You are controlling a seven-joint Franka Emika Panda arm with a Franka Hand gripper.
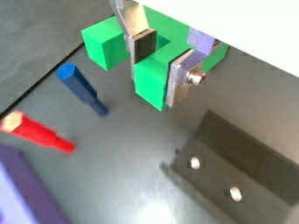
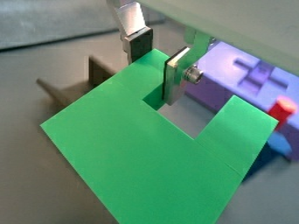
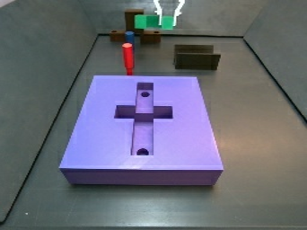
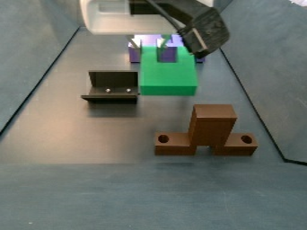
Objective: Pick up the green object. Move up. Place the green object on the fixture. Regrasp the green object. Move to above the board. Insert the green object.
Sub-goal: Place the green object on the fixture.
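The green object [image 1: 105, 44] is a bright green U-shaped block, seen in both wrist views [image 2: 128, 149] and in both side views [image 3: 149, 22] [image 4: 168, 76], held up off the floor near the brown piece. My gripper [image 1: 162, 68] [image 2: 156, 59] straddles one arm of the U, with one finger in the notch and the other on the arm's outer face. It looks shut on that arm. The fixture [image 3: 196, 57] [image 4: 110, 87] stands beside the block. The purple board [image 3: 180, 126] lies further off. The block is off the floor.
A red peg [image 1: 38, 133] [image 3: 128, 58] and a blue peg [image 1: 82, 87] [image 3: 129, 38] lie between the green block and the board. A brown wooden piece [image 4: 213, 130] stands next to the block. Dark walls bound the floor.
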